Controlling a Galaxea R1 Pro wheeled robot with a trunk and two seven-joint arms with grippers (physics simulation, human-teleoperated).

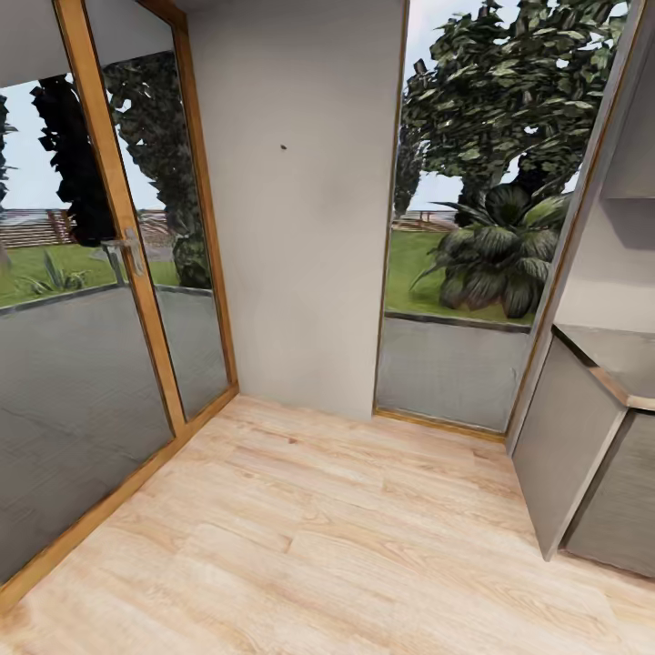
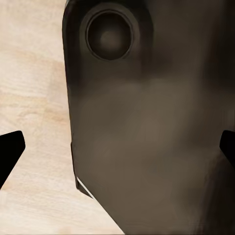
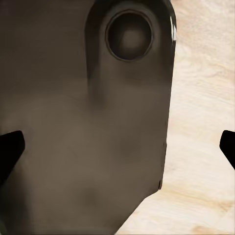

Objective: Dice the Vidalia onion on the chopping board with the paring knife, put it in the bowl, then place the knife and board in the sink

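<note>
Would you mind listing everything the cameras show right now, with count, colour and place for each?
Floor: one, light wood planks, across the lower head view and under both wrist cameras.
Wall: one panel, plain off-white, straight ahead between the glazing.
Glass door: one, wood-framed with a metal handle, on the left.
Window: one, tall, wood-framed, right of the wall; trees, lawn and a leafy plant outside.
Countertop: one corner, grey with a light-wood edge, far right.
Cabinets: dark grey, below the countertop.
Left gripper: black fingertips at both picture edges, apart, nothing between; dark robot body behind.
Right gripper: the same, fingertips apart, holding nothing.
</note>
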